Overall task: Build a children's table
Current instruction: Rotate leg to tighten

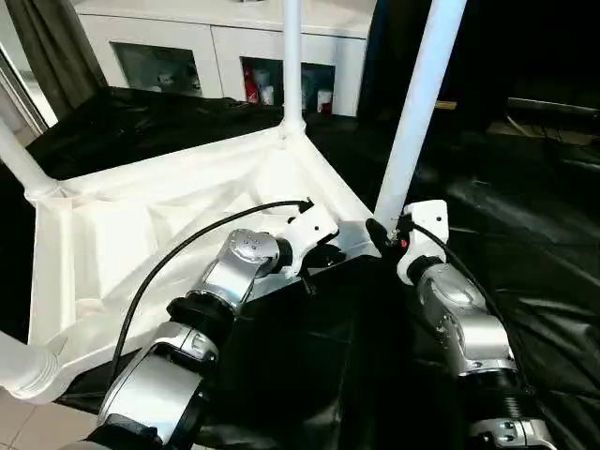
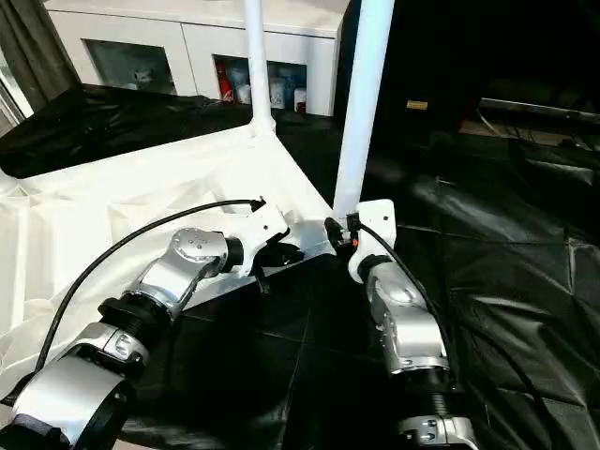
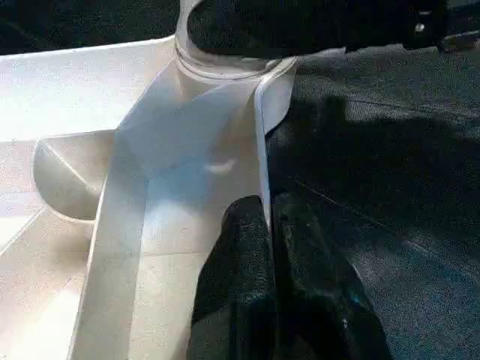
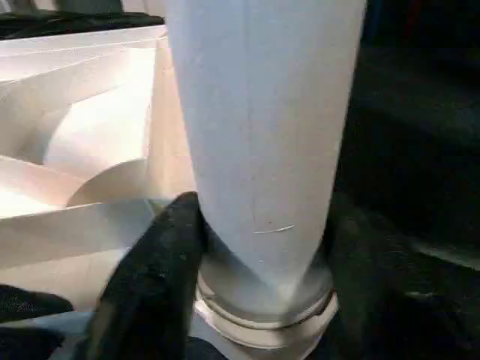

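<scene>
While my left end effector [image 3: 266,247] pinches the raised rim of the upside-down children's table [image 1: 141,225], my right end effector [image 4: 247,285] clasps the nearest leg [image 1: 417,103] just above its corner socket, fingers [image 4: 161,262] spread around the tube. The children's table lies on the black-draped floor [image 1: 525,234]. Beyond that leg, another leg [image 1: 292,56] stands upright in the far corner.

No text, label, brand, number or sign can be read anywhere; the items on the cabinet shelves [image 1: 281,89] far beyond the claws are too small to make out.
</scene>
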Controlling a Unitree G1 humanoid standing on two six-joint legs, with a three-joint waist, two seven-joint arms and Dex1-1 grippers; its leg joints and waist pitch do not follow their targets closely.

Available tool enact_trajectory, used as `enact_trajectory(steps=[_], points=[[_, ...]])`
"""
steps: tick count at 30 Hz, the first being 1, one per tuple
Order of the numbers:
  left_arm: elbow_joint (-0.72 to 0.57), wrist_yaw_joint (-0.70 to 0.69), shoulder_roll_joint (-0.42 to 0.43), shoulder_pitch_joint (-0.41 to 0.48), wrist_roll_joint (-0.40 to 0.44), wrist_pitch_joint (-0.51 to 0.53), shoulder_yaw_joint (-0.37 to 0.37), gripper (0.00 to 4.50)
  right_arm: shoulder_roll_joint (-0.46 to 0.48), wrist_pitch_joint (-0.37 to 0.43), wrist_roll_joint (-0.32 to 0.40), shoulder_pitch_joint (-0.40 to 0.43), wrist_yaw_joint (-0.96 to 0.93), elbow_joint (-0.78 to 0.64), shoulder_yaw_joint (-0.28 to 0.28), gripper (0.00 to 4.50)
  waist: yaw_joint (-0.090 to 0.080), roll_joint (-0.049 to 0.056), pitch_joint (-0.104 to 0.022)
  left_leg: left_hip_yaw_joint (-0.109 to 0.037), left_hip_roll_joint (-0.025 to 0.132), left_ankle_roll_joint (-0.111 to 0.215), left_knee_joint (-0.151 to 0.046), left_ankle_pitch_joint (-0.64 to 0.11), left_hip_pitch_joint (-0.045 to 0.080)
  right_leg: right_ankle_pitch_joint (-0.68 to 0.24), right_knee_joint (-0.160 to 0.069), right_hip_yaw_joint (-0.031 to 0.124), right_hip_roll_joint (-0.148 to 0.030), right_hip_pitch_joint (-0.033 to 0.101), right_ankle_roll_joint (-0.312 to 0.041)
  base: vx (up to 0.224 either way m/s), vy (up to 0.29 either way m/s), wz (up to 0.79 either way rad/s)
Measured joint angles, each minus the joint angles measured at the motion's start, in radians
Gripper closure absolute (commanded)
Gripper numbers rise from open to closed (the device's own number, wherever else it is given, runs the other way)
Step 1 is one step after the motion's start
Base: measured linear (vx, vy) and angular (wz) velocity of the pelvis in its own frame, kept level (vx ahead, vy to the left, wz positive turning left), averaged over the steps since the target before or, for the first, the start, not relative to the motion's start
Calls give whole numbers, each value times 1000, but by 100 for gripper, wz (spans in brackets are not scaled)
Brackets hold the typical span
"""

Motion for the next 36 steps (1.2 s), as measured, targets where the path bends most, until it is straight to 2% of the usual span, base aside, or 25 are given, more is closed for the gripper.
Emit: enact_trajectory(steps=[1, 2, 4, 15, 20, 28, 29, 36], points=[[-2, -6, 0, 0, 0, -2, 0, 450, -20, -2, 1, 0, 30, 1, 5, 144, 1, 0, 0, 0, 0, 0, 0, 0, 0, 0, 0, 0, 0, 0, 0, 0, 0, 0], [-4, -12, 2, 0, 0, -4, 0, 450, -47, -3, 2, 0, 65, 1, 15, 144, 2, 0, 0, 0, 0, 0, -1, 0, 0, 0, 0, 0, 0, -1, 0, 0, 0, 0], [-14, -56, 18, 3, -6, -14, -2, 450, -161, -15, 12, 1, 224, 2, 56, 144, 8, -1, 2, 0, 0, 0, -1, 0, -2, 0, 0, 0, 0, -2, 0, 0, 0, 0], [-66, -301, 134, 27, -54, -76, -12, 450, -422, -15, 137, 21, 727, -20, 77, 144, 15, 0, 7, 1, 6, 6, -2, 3, -8, 3, 3, -4, 3, -9, -3, 0, 0, 0], [-104, -388, 173, 43, -76, -75, -20, 450, -441, -10, 165, 18, 829, -20, 91, 144, 15, -4, 12, 2, 7, 6, 0, 3, -8, 3, 3, -4, 2, -9, -3, 0, 0, 0], [-158, -446, 187, 66, -83, -50, -23, 450, -438, -8, 178, -8, 882, -20, 125, 144, 22, -6, 14, 3, 7, 6, -1, 3, -9, 3, 3, -4, 2, -11, -3, 0, 0, 0], [-164, -451, 187, 68, -84, -48, -24, 450, -436, -5, 179, -8, 886, -20, 127, 169, 24, -6, 14, 3, 7, 6, -1, 3, -9, 3, 3, -4, 2, -11, -3, 0, 0, 0], [-189, -467, 199, 80, -90, -33, -29, 450, -437, 3, 181, -12, 902, -18, 129, 226, 32, -9, 16, 3, 7, 6, 0, 3, -8, 3, 4, -4, 2, -11, -3, 0, 0, 0]])
